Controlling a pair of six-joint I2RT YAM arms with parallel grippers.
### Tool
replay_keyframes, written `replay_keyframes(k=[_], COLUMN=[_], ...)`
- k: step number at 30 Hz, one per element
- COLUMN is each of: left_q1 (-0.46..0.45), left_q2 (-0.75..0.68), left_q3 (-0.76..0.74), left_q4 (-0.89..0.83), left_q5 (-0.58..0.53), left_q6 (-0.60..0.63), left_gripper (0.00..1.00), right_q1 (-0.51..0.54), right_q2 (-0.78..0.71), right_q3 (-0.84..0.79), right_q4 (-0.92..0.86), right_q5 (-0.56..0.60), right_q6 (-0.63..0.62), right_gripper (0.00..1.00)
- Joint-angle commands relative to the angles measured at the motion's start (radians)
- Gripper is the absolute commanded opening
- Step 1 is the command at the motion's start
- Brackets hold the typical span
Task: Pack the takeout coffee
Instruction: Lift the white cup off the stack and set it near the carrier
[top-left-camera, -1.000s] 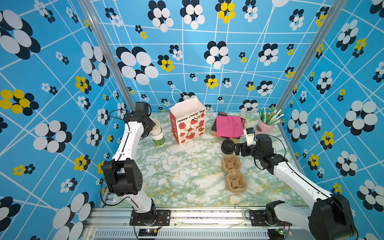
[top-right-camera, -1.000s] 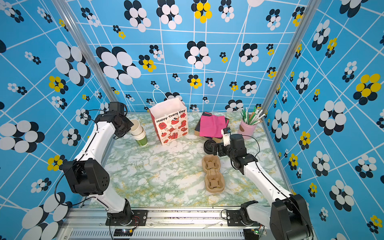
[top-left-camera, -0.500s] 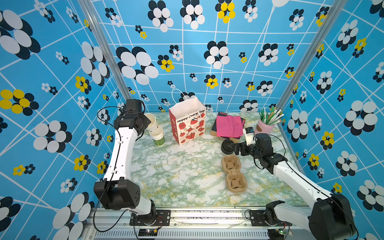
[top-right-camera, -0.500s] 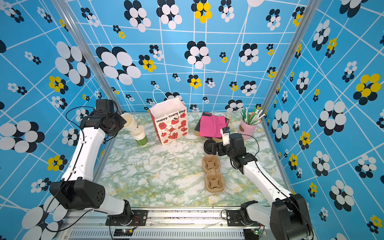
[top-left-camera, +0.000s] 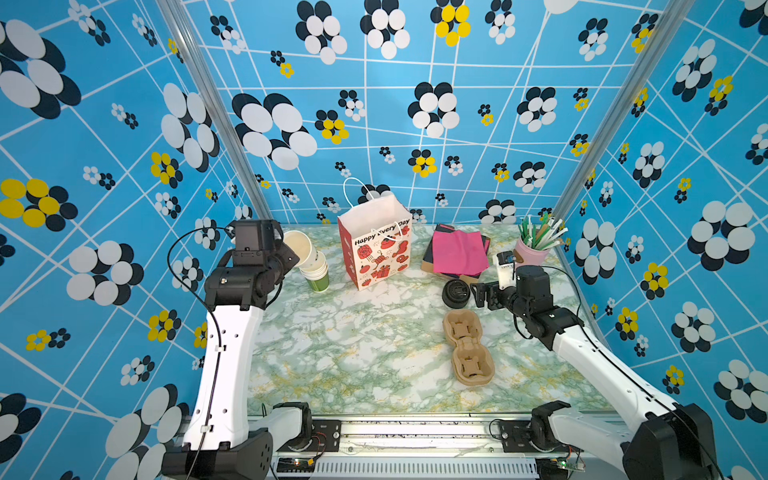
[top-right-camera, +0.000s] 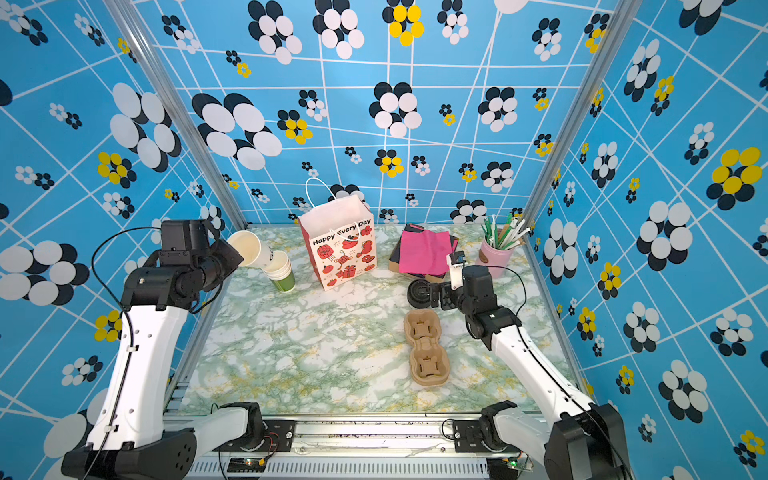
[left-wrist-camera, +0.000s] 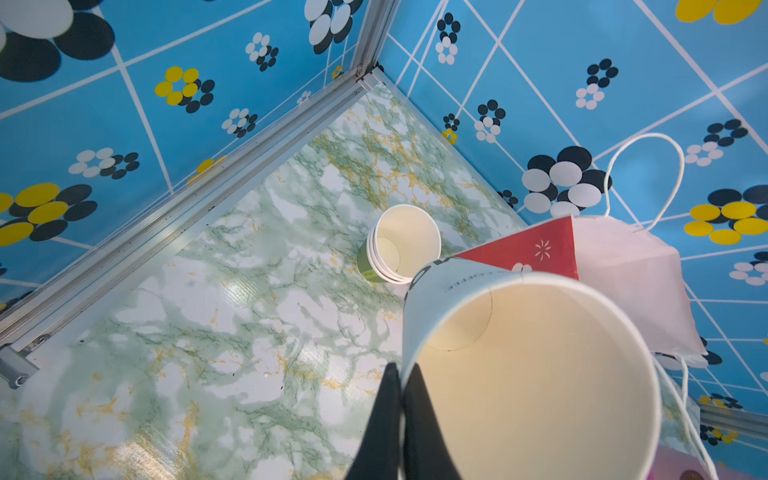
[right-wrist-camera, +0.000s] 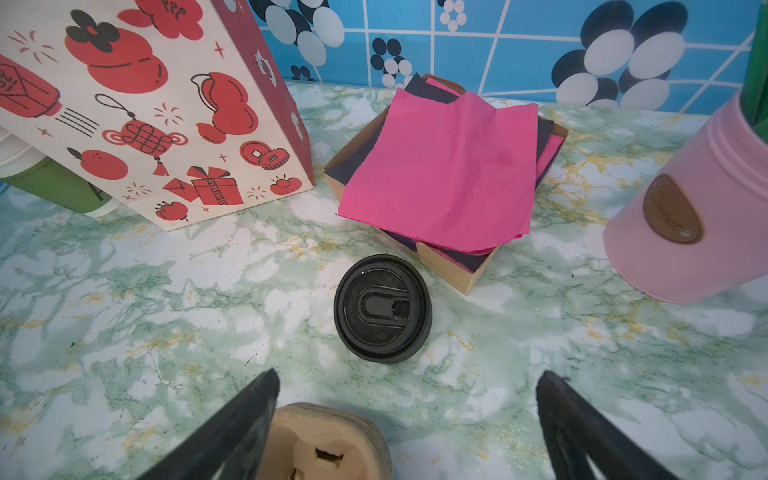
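Pinching a cup (left-wrist-camera: 540, 395) rim, left jaws hang over open tabletop (left-wrist-camera: 208, 332).

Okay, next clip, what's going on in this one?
The left pincer is shut on the rim of a lidless paper cup, holding it tilted near the cup stack. The right pincer is open, poised by the black lid on the table. The gift bag stands open at the back.
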Motion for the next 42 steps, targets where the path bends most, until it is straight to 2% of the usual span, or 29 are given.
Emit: replay_keyframes(k=[1,4,13,24,31,42], left_q1=[-0.043,-0.081,-0.307,-0.564,-0.654,-0.716], left_q2=[-0.034,-0.058,-0.057,0.094,0.209,0.337], left_q3=[-0.073,-0.137,-0.336,-0.416,-0.421,-0.408], left_q4=[-0.034,-0.037,0.026,0.138,0.201,0.255], left_q5=[0.004,0.018,0.045,0.053,0.043,0.035], left_q6=[-0.026,-0.062,-0.209,-0.296,-0.301,-0.26], left_gripper=[0.0,0.0,0.0,0.0,0.0,0.0], right_q1=[0.009,0.009,0.007,0.008,0.008,0.009], right_q2=[-0.039,-0.072,-0.069,-0.053,-0.046,-0.028], right_q3=[0.025,0.017,0.043,0.049,0.035,0.025], right_q4=[-0.044,-0.046,-0.101,-0.1,-0.11,-0.116], right_q5=[0.066,0.107,0.058,0.036,0.02,0.023], right_q6=[-0.006,0.038,0.024,0.018,0.017,0.014], right_gripper=[0.99,0.99,0.99,0.99,0.99,0.99])
